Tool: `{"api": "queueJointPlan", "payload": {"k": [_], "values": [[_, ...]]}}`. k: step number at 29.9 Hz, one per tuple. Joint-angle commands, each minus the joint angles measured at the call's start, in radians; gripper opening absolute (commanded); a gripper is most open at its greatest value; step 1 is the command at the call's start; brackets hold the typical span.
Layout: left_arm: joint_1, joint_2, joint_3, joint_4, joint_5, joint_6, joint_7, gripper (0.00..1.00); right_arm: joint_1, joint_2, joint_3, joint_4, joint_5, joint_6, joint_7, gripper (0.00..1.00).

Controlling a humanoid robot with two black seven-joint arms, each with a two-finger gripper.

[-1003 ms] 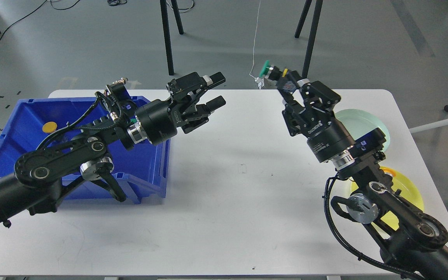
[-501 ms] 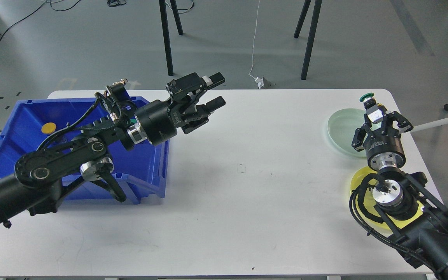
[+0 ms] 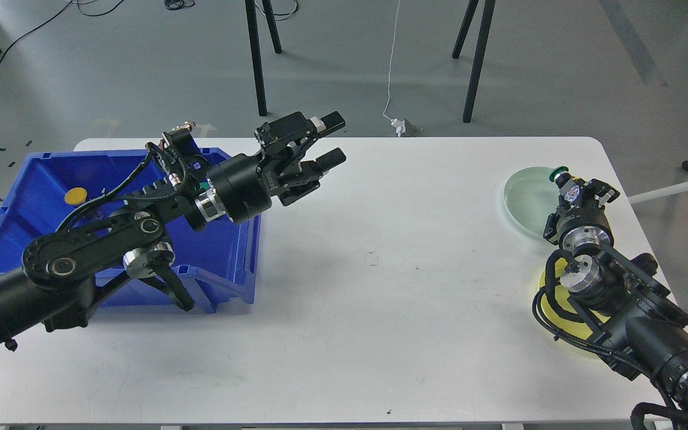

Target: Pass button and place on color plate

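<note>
Since a second ago the right hand has swung away from the middle of the table, where it was raised with the button toward the left arm, over to the right edge, and in the last half second it has dropped lower over the pale green plate. Its fingers are closed on the green-capped button, which now sits at the plate's 1 o'clock rim, low over it; whether it touches the plate I cannot tell.

Nothing has changed on the left. The left hand hangs with its fingers spread wide and empty, above the table just past the 3 o'clock side of the blue bin. A yellow button lies inside that bin near its 10 o'clock corner.

As I judge it, the hand-over is done, since the right arm has the button and the left has let go. What remains is setting the green button down on the matching green plate and releasing it. The yellow plate, at 6 o'clock from the green one and partly under the right arm, carries no button that I can see, and the yellow button in the bin looks like the next job.
</note>
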State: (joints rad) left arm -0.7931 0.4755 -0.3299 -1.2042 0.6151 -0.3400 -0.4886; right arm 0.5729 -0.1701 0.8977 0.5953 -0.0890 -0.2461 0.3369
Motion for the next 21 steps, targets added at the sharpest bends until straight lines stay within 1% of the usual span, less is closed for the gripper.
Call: {"api": "queueJointPlan", "payload": {"k": [1, 2, 6, 8, 9, 10, 13, 14, 16, 19, 21], "values": [[0.0, 0.0, 0.0, 0.0, 0.0, 0.001, 0.0, 0.77, 0.001, 0.006, -0.002, -0.009, 0.002, 0.001, -0.012, 0.05], [0.0, 0.0, 0.0, 0.0, 0.0, 0.001, 0.0, 0.77, 0.001, 0.006, -0.002, -0.009, 0.002, 0.004, -0.013, 0.06], [0.0, 0.0, 0.0, 0.0, 0.0, 0.001, 0.0, 0.77, 0.001, 0.006, 0.0, -0.006, 0.003, 0.005, -0.015, 0.21], [0.0, 0.0, 0.0, 0.0, 0.0, 0.001, 0.0, 0.77, 0.001, 0.006, 0.004, -0.003, 0.003, 0.005, -0.013, 0.33], [0.0, 0.0, 0.0, 0.0, 0.0, 0.001, 0.0, 0.77, -0.001, 0.006, 0.012, -0.002, 0.003, 0.007, -0.013, 0.4], [0.0, 0.0, 0.0, 0.0, 0.0, 0.001, 0.0, 0.77, -0.001, 0.006, 0.013, 0.0, 0.006, 0.007, -0.013, 0.44], [0.0, 0.0, 0.0, 0.0, 0.0, 0.002, 0.0, 0.77, -0.001, 0.011, 0.015, 0.0, 0.006, 0.008, -0.012, 0.54], [0.0, 0.0, 0.0, 0.0, 0.0, 0.002, 0.0, 0.77, -0.001, 0.014, 0.015, 0.0, 0.006, 0.008, -0.01, 0.56], [0.0, 0.0, 0.0, 0.0, 0.0, 0.002, 0.0, 0.77, -0.001, 0.014, 0.017, 0.0, 0.006, 0.008, -0.01, 0.57], [0.0, 0.0, 0.0, 0.0, 0.0, 0.002, 0.0, 0.77, -0.001, 0.015, 0.017, 0.001, 0.006, 0.008, -0.007, 0.65], [0.0, 0.0, 0.0, 0.0, 0.0, 0.002, 0.0, 0.77, 0.001, 0.017, 0.017, 0.006, 0.008, 0.01, -0.004, 0.73]]}}
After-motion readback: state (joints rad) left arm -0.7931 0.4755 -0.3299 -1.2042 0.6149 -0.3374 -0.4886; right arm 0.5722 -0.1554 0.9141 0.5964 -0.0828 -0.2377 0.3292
